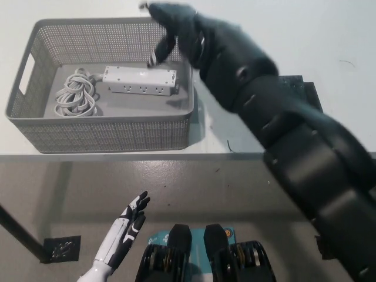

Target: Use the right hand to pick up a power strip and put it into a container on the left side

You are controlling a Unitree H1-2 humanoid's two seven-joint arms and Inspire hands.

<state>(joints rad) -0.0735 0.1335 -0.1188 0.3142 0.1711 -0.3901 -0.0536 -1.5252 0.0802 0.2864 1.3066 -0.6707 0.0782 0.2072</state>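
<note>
A white power strip [140,81] lies flat in the grey mesh basket [106,132] at the table's left, its coiled white cord [74,98] beside it on the left. My black right hand [170,26] hovers blurred over the basket's far right corner, open, holding nothing, with its fingers apart and one pointing down toward the strip. The black right arm [282,123] stretches across from the lower right. My white left hand [126,232] rests open low at the bottom left, below the table's edge.
A dark square patch [299,88] sits on the white table [282,35], partly hidden by my arm. The table's front edge runs across the middle; below it is grey floor with a small dark square marker [61,248].
</note>
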